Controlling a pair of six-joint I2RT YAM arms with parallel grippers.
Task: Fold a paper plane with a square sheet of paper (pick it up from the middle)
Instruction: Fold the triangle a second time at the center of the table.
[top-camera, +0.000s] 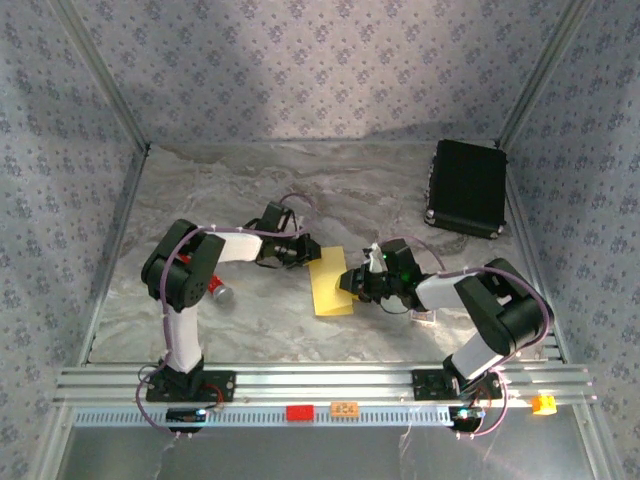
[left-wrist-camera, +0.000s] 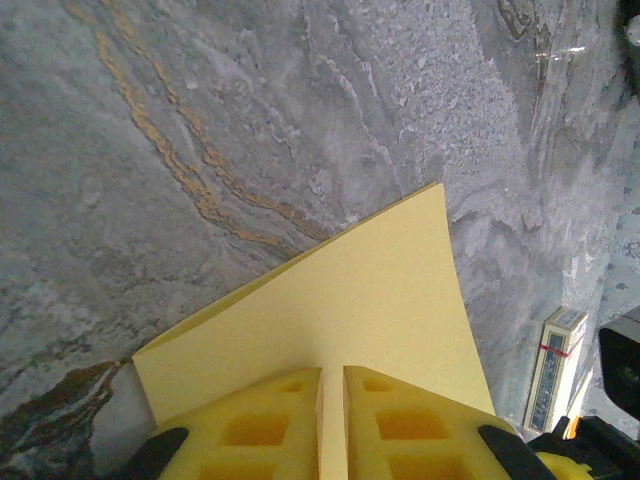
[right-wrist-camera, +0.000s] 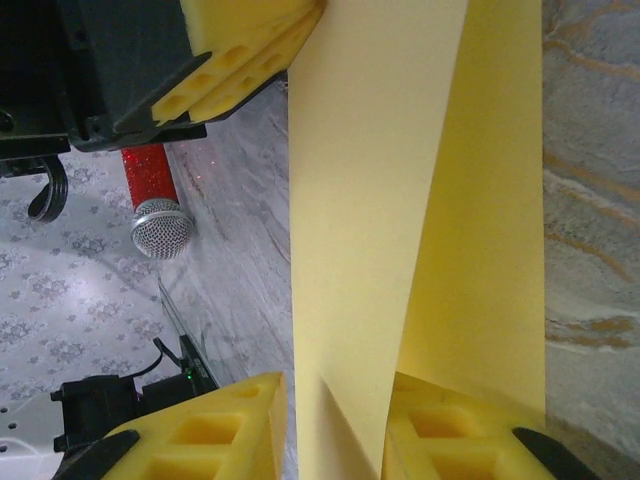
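Note:
The square sheet of paper (top-camera: 332, 285) is yellow and folded over on itself, lying on the table between both arms. My left gripper (top-camera: 305, 255) is nearly shut at its far edge; in the left wrist view the paper (left-wrist-camera: 370, 300) runs out from between the yellow foam pads (left-wrist-camera: 270, 430). My right gripper (top-camera: 348, 283) is at the middle of the right edge. In the right wrist view only the upper layer of paper (right-wrist-camera: 380, 200) stands between its jaws (right-wrist-camera: 335, 420), which are apart, with a slim gap at the left pad (right-wrist-camera: 235, 430). The left gripper's pads (right-wrist-camera: 250, 50) show at the top.
A black rectangular case (top-camera: 467, 187) lies at the back right. A red-handled tool with a mesh head (top-camera: 220, 291) (right-wrist-camera: 155, 200) lies left of the paper. A small printed card (top-camera: 425, 317) (left-wrist-camera: 555, 365) lies under the right arm. Patterned walls enclose the marble table.

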